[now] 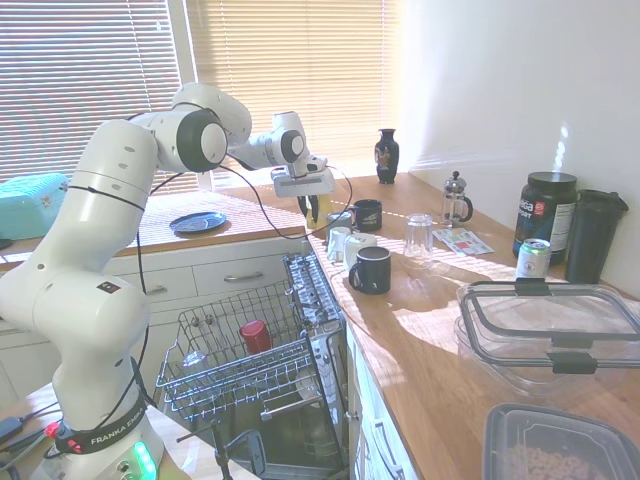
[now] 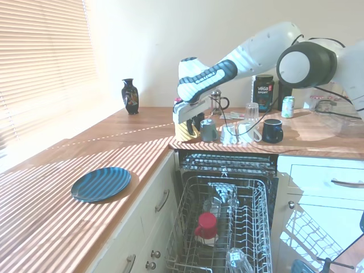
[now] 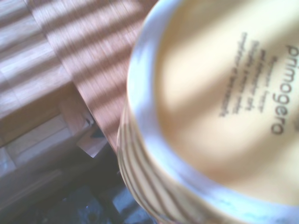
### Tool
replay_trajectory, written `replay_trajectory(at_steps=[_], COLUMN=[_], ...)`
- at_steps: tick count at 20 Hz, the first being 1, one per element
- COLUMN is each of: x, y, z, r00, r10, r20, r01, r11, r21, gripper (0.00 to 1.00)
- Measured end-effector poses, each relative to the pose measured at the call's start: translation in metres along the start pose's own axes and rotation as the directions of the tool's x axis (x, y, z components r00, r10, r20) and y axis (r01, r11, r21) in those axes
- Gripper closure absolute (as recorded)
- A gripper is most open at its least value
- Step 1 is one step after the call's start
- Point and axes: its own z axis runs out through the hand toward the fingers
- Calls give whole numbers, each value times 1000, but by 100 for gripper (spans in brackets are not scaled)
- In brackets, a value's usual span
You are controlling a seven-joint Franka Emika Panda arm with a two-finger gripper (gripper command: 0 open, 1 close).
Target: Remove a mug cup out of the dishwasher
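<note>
A home kitchen: a built-in dishwasher (image 2: 227, 227) stands open with its wire rack pulled out below a wooden table (image 1: 440, 330) with white drawers. Mugs (image 1: 372, 268), a French press (image 1: 456, 199), a blue plate (image 2: 101, 183) and a vase (image 2: 129, 96) sit on it, by sunlit window blinds (image 1: 90, 80).

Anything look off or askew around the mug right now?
Only the mug: the hand grips it upside down, and the wrist view shows its printed underside. It sits close to the counter edge above the dishwasher. Nothing looks spilled or damaged.
</note>
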Motion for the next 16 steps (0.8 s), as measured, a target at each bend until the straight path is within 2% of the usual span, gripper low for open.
replay_trajectory(at_steps=[6,7,16], x=[8,9,9], y=[11,12,11], z=[18,18,18], r00=[1000,1000,1000], r10=[13,16,21], r20=[13,16,19], r01=[-13,-16,-21], r11=[1000,1000,1000], r21=[-8,-7,-2], gripper=[100,0,0])
